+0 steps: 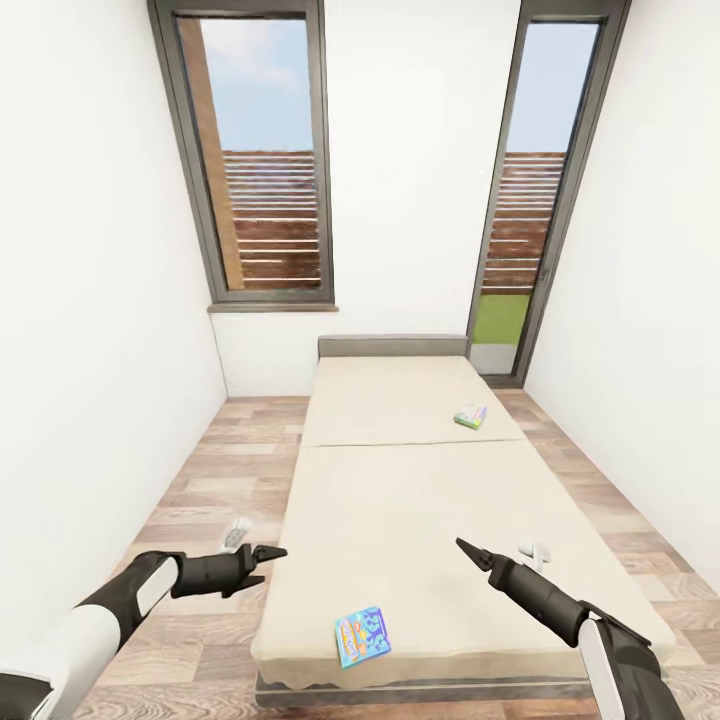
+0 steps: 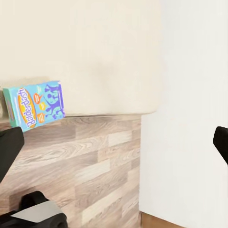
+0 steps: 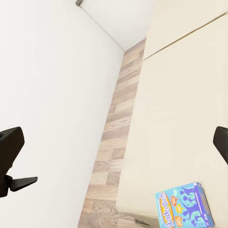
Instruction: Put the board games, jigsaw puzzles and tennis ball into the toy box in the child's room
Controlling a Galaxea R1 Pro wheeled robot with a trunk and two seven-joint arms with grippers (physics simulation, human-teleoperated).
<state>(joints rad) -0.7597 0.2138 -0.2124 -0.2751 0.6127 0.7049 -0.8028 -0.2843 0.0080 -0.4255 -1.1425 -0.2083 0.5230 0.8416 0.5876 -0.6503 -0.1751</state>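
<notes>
The left hand [image 1: 262,556] is held open over the wooden floor [image 1: 190,480], just beside the left edge of the bed [image 1: 400,480], and nothing is gripped. The right hand [image 1: 472,553] is raised above the near right part of the bed; its fingers are seen spread wide in the right wrist view, so it is open and empty too.

Two board games are counted on the bed. The blue board game [image 1: 363,636] is found between the two hands, close to the foot edge of the mattress, lying flat with its printed face up. Its long axis is tilted slightly off the length of the bed. It is also seen in the left wrist view [image 2: 35,104] and the right wrist view [image 3: 184,205]. The green board game [image 1: 470,416] is laid well apart, toward the head of the bed on the right side, its long axis slanted across the mattress.

Two tall windows [image 1: 262,160] are set in the far wall.
</notes>
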